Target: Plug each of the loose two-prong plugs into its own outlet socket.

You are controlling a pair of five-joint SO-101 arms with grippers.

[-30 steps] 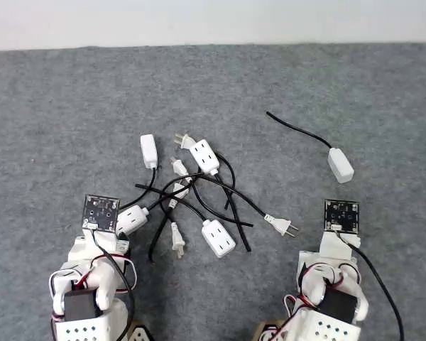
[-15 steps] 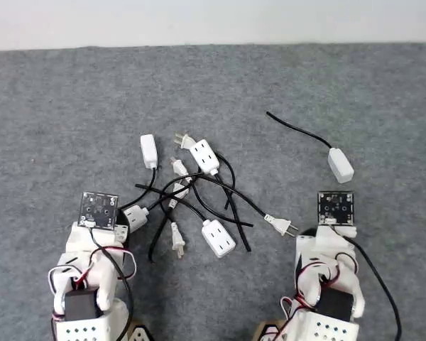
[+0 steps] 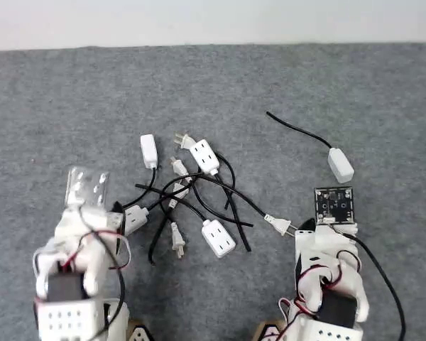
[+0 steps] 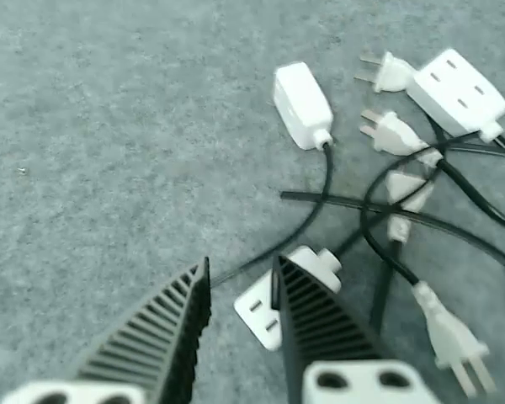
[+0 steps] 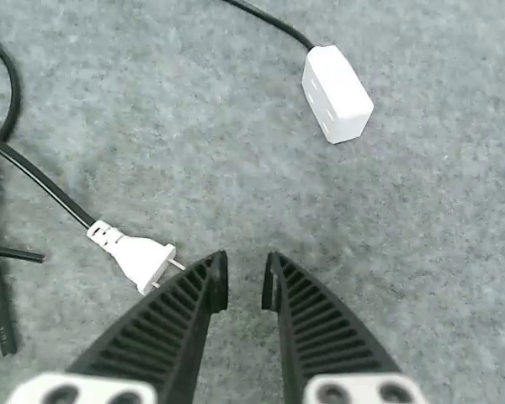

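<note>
Several white two-prong plugs and outlet sockets on black cords lie tangled mid-table. My left gripper point(image 4: 241, 265) is open and empty, low over the carpet beside one socket point(image 4: 282, 296) point(image 3: 133, 219). Beyond it lie another socket point(image 4: 301, 104) point(image 3: 148, 150) and a plug point(image 4: 391, 132) point(image 3: 179, 168). My right gripper point(image 5: 245, 257) is open by a narrow gap and holds nothing. A loose plug point(image 5: 140, 257) point(image 3: 280, 225) lies just beside its fingertips. A lone socket point(image 5: 337, 93) point(image 3: 340, 165) sits farther off to the right.
More pieces sit in the tangle: a socket point(image 3: 204, 157) with a plug point(image 3: 184, 141) at its end, a socket point(image 3: 219, 237), and a plug point(image 3: 177, 240). Grey carpet point(image 3: 284, 78) covers the table up to a white wall at the back.
The left arm has swung forward and slightly left, its camera board shifting up the high view. The right arm has edged forward toward the loose plug.
</note>
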